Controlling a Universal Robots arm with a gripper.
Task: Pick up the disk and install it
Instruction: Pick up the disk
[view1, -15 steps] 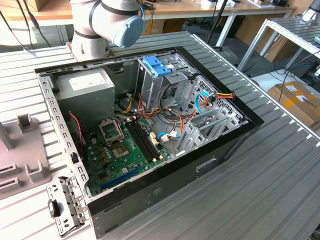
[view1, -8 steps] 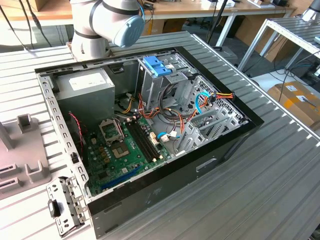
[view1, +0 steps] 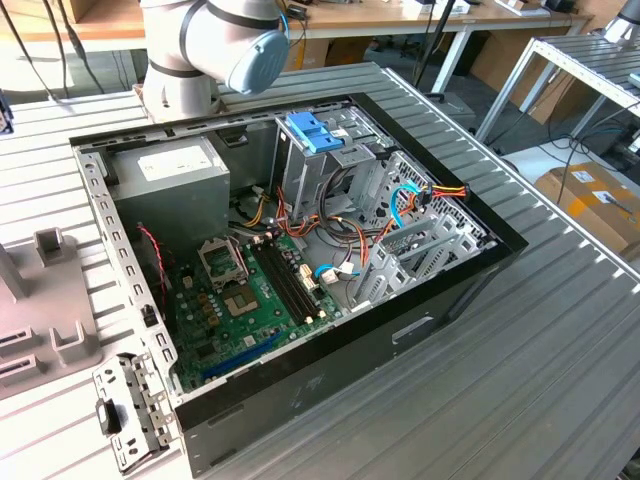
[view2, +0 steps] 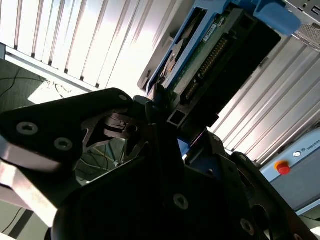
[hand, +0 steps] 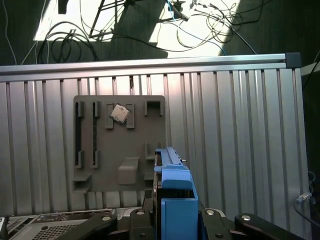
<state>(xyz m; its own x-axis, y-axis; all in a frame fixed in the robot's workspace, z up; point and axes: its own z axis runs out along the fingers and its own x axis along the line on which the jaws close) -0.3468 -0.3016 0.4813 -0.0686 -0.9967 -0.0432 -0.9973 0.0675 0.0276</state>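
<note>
The disk (hand: 175, 187) stands on edge in its light blue carrier, clamped in my gripper (hand: 172, 212). In the second wrist view the disk (view2: 210, 47) shows its green circuit board and dark connector edge, and my gripper (view2: 162, 107) is shut on its lower end with dark fingers (view2: 100, 120). It hangs above the ribbed metal table, near a grey holding fixture (hand: 100, 150). In the exterior view the open computer case (view1: 300, 250) lies on the table, with its metal drive cage (view1: 330, 165) topped by a fixed blue latch (view1: 310, 130).
A small processor chip (hand: 120, 113) rests on the grey fixture. The arm's base (view1: 200, 45) stands behind the case. Inside the case are the motherboard (view1: 250, 290), the power supply (view1: 170, 170) and loose cables (view1: 400, 200). A metal bracket (view1: 125, 415) lies at the exterior view's left.
</note>
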